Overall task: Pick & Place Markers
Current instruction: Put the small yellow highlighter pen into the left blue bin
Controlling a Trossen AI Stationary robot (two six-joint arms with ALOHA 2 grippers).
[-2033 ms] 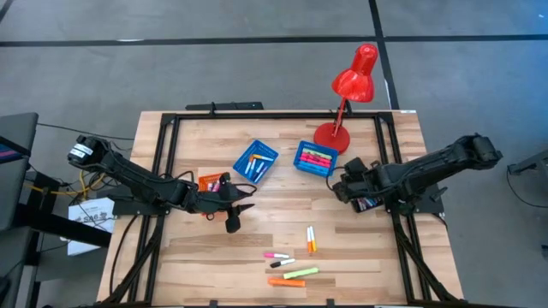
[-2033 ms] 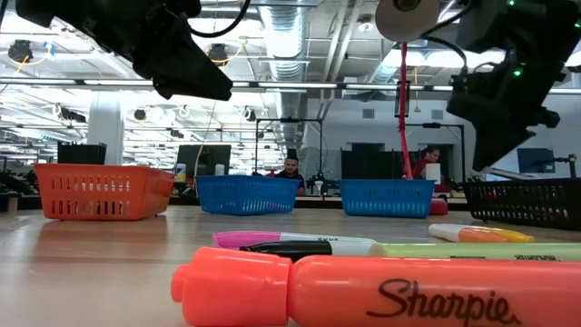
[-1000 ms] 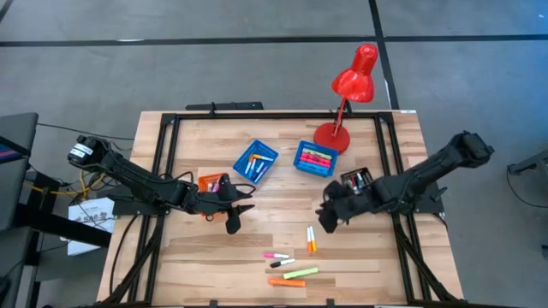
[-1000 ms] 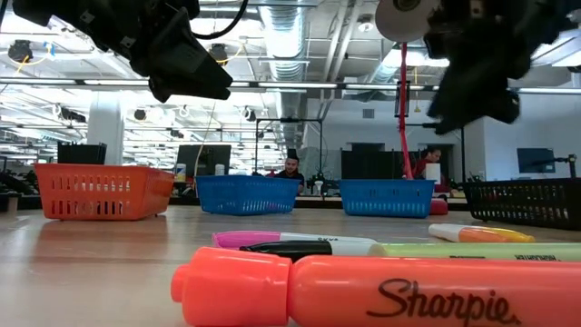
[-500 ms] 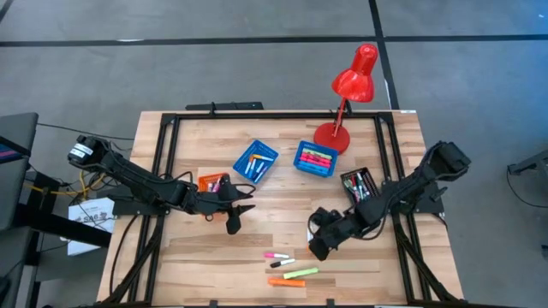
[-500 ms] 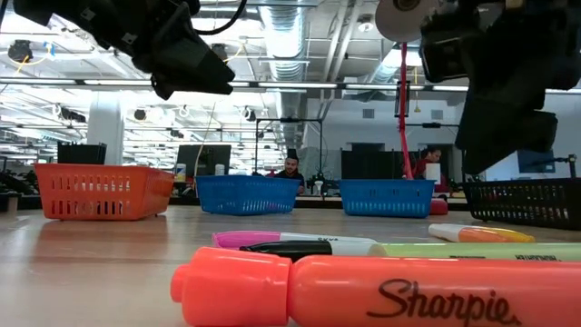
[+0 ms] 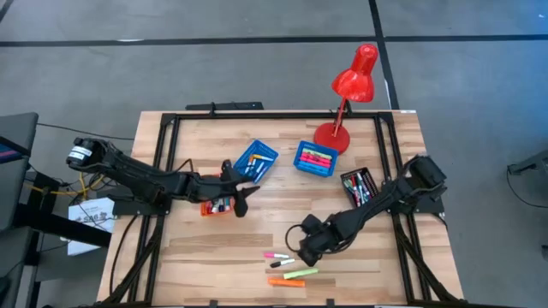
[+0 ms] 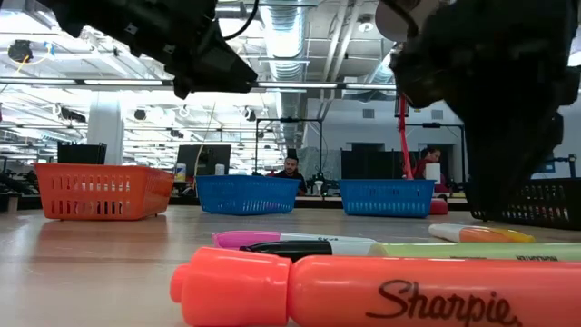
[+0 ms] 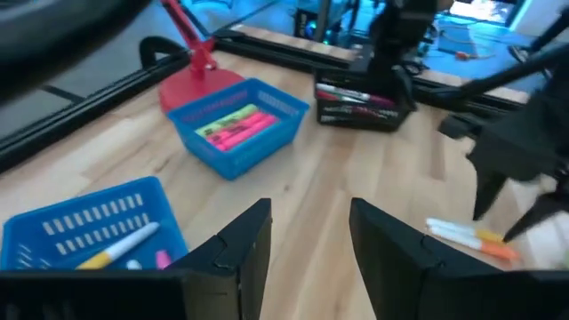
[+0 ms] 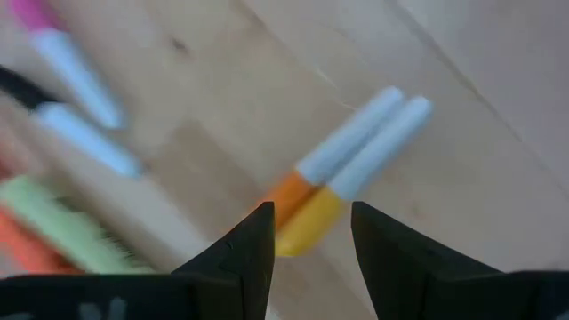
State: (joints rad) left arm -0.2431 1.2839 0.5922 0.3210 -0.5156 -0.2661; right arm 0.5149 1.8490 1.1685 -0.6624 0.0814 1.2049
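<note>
Two markers (image 10: 351,169), one orange and one yellow, both with pale barrels, lie side by side on the wooden tabletop (image 7: 205,248), just ahead of the right hand (image 10: 311,236). That hand hangs right over the pair with its fingers (image 10: 244,244) parted narrowly and holding nothing. From above, the right hand (image 7: 301,245) sits near the front of the tabletop, and the pair is hidden under it.

A loose cluster of markers (image 7: 285,266) lies just in front of the right hand: pink, black, green and orange. In the low view the orange one (image 8: 381,292) fills the foreground.

More markers rest in trays well behind the right hand: a blue tray (image 7: 316,159) with bright ones, a second blue tray (image 7: 255,162) and a black tray (image 7: 359,187).

The left hand (image 7: 242,195) hovers far from the right hand, beside the second blue tray and an orange tray (image 7: 211,206). Its fingers (image 9: 236,244) stand narrowly apart, empty.

A red lamp (image 7: 353,81) stands at the back of the tabletop.
</note>
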